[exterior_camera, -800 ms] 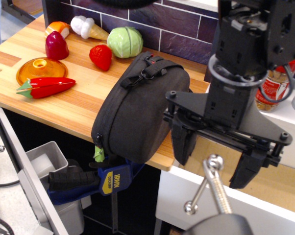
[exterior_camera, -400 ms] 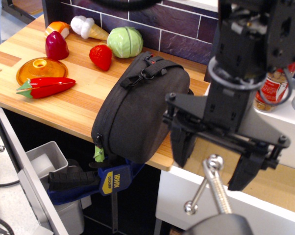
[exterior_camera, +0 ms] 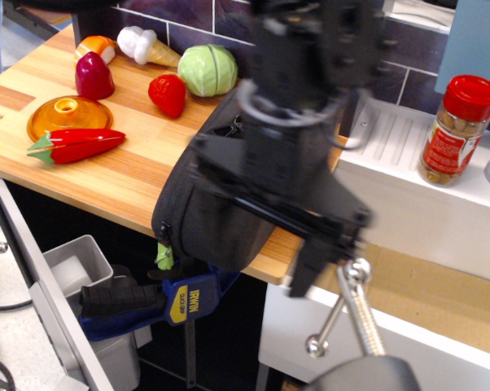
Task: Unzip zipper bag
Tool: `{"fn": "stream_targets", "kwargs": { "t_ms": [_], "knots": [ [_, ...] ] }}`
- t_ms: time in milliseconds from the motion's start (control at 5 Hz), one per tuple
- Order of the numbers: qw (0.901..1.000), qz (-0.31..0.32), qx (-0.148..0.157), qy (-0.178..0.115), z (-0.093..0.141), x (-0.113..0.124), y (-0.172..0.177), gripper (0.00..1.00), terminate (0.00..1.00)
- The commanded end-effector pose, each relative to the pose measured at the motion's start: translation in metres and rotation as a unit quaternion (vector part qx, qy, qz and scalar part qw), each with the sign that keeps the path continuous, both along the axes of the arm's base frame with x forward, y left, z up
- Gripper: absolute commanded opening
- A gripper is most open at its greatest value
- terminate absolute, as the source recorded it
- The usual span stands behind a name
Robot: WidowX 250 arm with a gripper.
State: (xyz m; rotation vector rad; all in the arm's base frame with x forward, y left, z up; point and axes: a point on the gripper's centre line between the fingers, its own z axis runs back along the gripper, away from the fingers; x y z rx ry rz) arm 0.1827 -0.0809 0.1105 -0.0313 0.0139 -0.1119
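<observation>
The large black rounded-rectangular fabric zipper bag [exterior_camera: 198,213] stands on edge at the front rim of the wooden tabletop [exterior_camera: 123,175], its lower end overhanging and held by a blue-and-black clamp [exterior_camera: 159,301]. Its long axis runs from about 1 o'clock, at the strap and buckle [exterior_camera: 238,122], down to 7 o'clock, at the small green pull tag [exterior_camera: 164,257]. Your gripper [exterior_camera: 253,244] is motion-blurred and sits directly in front of the bag, covering its right half; 1 finger [exterior_camera: 306,269] shows clearly at the lower right, the other is lost against the black fabric. The jaws look spread with nothing between them, though the blur makes this uncertain. The relation that matters: the pull tag lies at roughly 9 o'clock from the gripper, near but apart, below the tabletop rim. You would likely need to carry the gripper that way before closing.
</observation>
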Motion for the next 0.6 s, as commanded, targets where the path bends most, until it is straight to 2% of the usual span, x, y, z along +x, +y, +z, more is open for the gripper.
{"fn": "stream_targets", "kwargs": {
  "t_ms": [0,200,400],
  "knots": [
    [0.9982,-0.017,0.0,-0.057,-0.018,0.008,0.044,1.0,0.0],
    [0.9958,-0.034,0.001,-0.085,-0.031,0.017,0.061,1.0,0.0],
    [0.9927,-0.037,0.021,-0.113,-0.048,0.03,0.076,1.0,0.0]
  ]
}}
